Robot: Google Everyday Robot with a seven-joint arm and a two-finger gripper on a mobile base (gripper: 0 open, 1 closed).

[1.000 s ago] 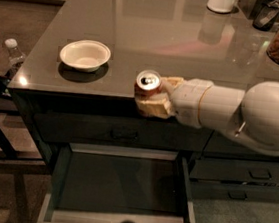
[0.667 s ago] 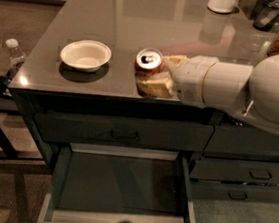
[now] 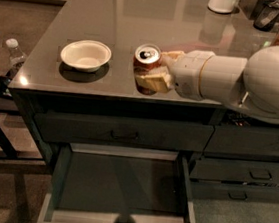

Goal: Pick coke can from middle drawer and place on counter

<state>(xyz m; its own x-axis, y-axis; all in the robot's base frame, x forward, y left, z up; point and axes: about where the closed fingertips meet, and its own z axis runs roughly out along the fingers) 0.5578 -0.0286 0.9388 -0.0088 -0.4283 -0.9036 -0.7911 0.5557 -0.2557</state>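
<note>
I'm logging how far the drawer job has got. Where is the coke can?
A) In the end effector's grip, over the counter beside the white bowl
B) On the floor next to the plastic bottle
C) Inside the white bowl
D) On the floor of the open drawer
A: the end effector is closed on the coke can over the counter, beside the white bowl and well above the open middle drawer.

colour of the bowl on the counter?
White, camera view. The bowl sits beside the coke can, gripped by the claw over the counter.
</note>
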